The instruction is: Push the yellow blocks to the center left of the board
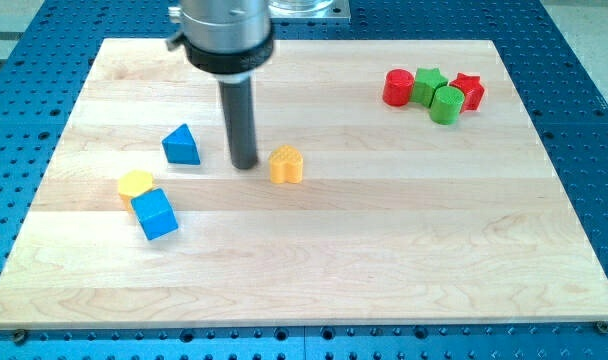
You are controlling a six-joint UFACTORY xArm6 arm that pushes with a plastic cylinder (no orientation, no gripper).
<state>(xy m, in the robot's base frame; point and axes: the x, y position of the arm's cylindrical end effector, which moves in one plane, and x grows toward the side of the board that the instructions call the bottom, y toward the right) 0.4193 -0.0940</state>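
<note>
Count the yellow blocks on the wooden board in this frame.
2. A yellow hexagonal block sits at the view's left, touching the blue cube. A yellow-orange heart-like block lies near the centre, just right of my tip. None appears hidden.

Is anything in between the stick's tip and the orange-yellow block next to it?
No. In the camera view, only bare board separates my tip from the orange-yellow block on its right.

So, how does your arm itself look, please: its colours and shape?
A straight dark grey cylindrical rod ends in my tip. Above it sits a wider black round collar under a silver-grey metal housing. No cables or markings are visible.
</note>
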